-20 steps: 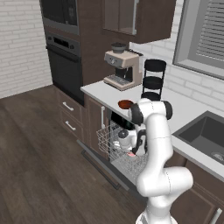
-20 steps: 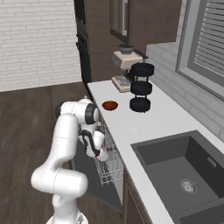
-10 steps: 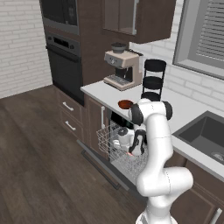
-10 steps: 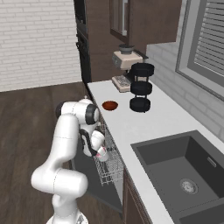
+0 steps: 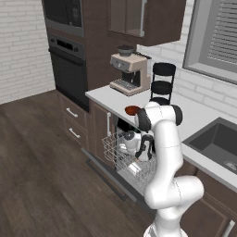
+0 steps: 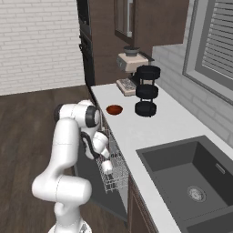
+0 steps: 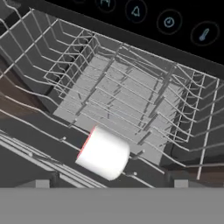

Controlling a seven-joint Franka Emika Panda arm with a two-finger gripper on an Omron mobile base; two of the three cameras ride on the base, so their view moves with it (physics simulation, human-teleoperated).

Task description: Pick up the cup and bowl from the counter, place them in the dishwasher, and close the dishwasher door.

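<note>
The white cup point(image 7: 103, 153) with its salmon-red inside lies on its side in the dishwasher's white wire rack point(image 7: 131, 87). It also shows as a small white shape, the cup point(image 5: 134, 168) point(image 6: 107, 167), low in the pulled-out rack. My gripper point(image 7: 112, 183) point(image 5: 142, 155) point(image 6: 103, 154) hangs just over it, open, with the fingertips spread wide and not touching it. The dark red-brown bowl point(image 5: 132, 110) point(image 6: 114, 109) sits on the pale counter point(image 5: 109, 96) point(image 6: 150, 125) near its front edge, above the dishwasher. The dishwasher door point(image 5: 104, 173) point(image 6: 93, 195) is dropped open.
A coffee machine point(image 5: 127, 71) point(image 6: 131, 68) and a black three-tier stand point(image 5: 162, 85) point(image 6: 146, 91) stand behind the bowl. The dark sink point(image 6: 191, 177) point(image 5: 215, 143) lies to the right, the black wall oven point(image 5: 67, 69) to the left. The black control strip point(image 7: 166, 24) with icons edges the rack.
The hand has shifted slightly over the rack. The cup sits a little lower in the rack, apart from the fingers.
</note>
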